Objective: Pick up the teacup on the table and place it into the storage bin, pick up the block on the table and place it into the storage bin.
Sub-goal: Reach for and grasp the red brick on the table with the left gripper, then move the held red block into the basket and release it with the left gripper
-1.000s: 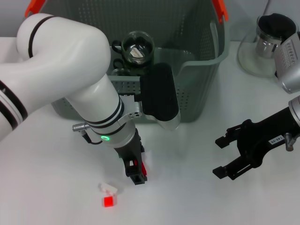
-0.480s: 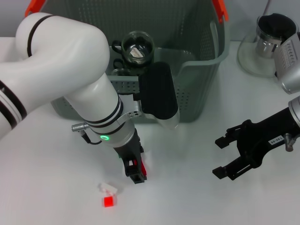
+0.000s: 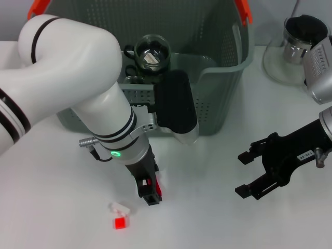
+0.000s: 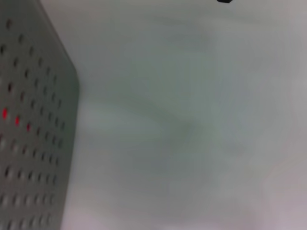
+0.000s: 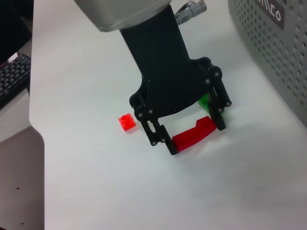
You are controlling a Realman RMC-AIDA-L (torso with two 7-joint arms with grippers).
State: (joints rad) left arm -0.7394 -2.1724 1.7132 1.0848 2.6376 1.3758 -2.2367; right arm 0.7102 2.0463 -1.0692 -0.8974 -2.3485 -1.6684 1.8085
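Teacup (image 3: 152, 52) — clear glass, round, with a handle — already lies inside the bin (image 3: 218, 72), a grey-green perforated plastic basket with orange handle pieces. The block stage is in hand: the left gripper (image 5: 189, 135) stands on the white tabletop (image 3: 207, 218) just before the bin, fingers closed around a red curved block (image 5: 194, 134), a green piece (image 5: 204, 101) behind it. A small red cube (image 3: 120, 223) lies nearby. Right gripper (image 3: 249, 174) — spread wide — hangs idle at the right.
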